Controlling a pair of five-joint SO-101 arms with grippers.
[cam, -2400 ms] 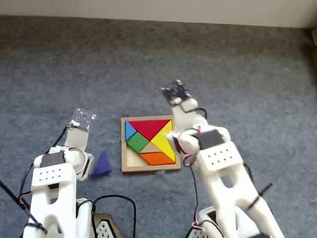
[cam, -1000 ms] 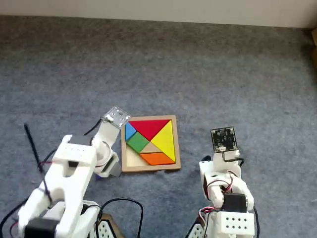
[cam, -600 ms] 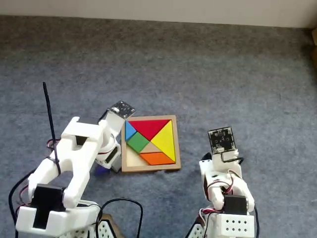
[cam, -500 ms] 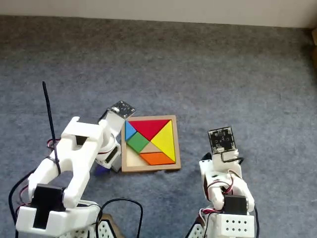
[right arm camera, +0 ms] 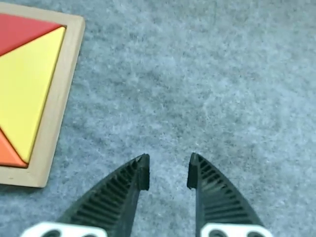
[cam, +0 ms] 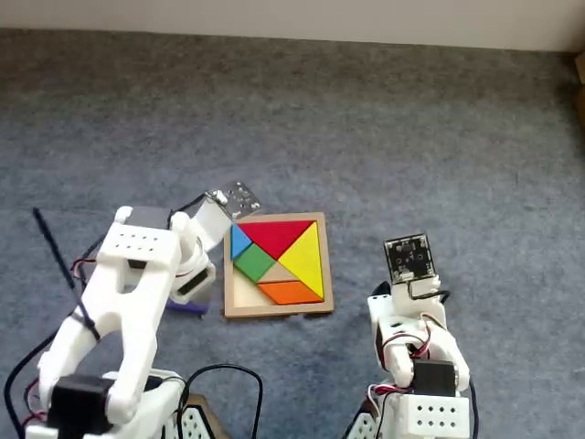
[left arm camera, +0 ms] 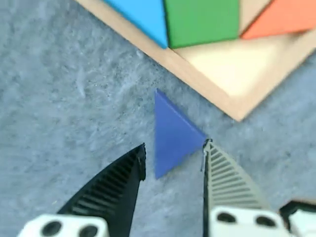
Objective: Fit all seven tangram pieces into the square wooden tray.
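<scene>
Grey carpeted surface (cam: 411, 137) carries the wooden tray (cam: 274, 312). Left jaws stand open around the blue triangle (left arm camera: 173, 133) just beside its rim; right jaws open above carpet.

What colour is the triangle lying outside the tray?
The triangle is blue; the left wrist view shows it best.

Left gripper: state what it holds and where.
Nothing yet. The left gripper is open, straddling the blue triangle that lies on the carpet.
</scene>
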